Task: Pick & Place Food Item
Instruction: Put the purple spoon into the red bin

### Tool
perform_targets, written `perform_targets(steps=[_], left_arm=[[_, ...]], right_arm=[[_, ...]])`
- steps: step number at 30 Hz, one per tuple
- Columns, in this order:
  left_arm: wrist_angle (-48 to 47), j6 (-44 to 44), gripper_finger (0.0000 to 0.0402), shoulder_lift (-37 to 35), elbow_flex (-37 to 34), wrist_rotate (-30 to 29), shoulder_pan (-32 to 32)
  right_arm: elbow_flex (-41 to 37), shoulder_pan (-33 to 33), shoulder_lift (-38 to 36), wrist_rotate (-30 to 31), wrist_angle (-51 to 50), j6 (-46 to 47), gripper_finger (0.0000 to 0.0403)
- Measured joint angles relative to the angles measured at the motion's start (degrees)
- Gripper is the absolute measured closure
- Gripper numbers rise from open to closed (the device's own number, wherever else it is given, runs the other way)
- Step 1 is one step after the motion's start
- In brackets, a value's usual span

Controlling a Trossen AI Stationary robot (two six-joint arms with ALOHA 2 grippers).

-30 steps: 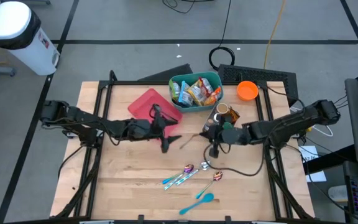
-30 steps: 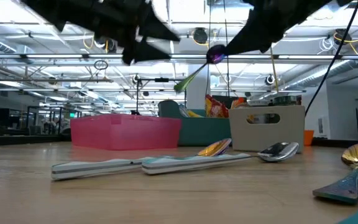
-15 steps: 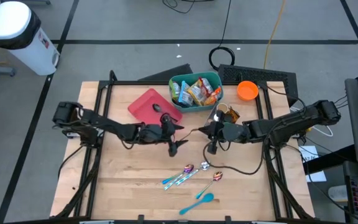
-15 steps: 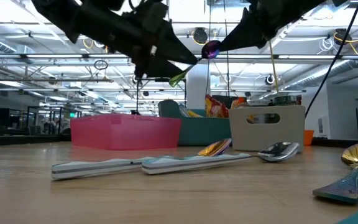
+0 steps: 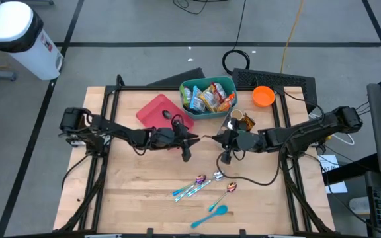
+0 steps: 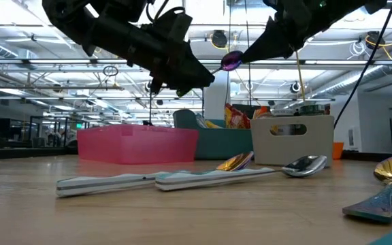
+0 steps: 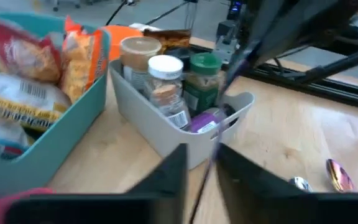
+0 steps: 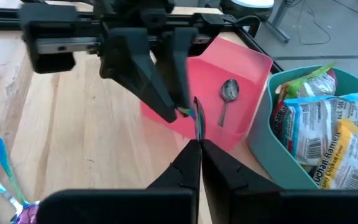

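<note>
Fingers (image 8: 194,151) of the right arm pinch one thin purple-bowled metal spoon (image 6: 231,60) midair while the left arm's close around its handle.

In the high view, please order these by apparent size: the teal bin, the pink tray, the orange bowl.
1-2. Teal bin and pink tray: they look alike, and the arm partly hides the tray, so I do not rank them.
3. Orange bowl: clearly smallest.

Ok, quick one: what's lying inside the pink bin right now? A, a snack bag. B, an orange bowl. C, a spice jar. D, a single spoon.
D. The right wrist view shows one spoon lying in the pink bin; the snack bags sit in the teal bin beside it, and the high view shows the orange bowl on the tabletop near its far edge.
</note>
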Motion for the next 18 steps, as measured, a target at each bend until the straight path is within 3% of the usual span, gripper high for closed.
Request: perform_targets(steps=[3,9,18], left_arm=[[-0.08,4.77,0.0385,-0.94,-0.03,3.56,0.4],[3.86,7.56,0.0393,-3.19,-1.96,3.33,0.75],[30.98,0.03,0.0396,-6.76,-19.71,1.81,6.48]], right_arm=[[0.0,-0.03,0.0,0.68,0.09,0.01,0.0403],[0.0,-0.04,-0.14,0.95,0.06,0.03,0.0393],[-0.07,0.04,0.0,-0.71,-0.98,1.25,0.0373]])
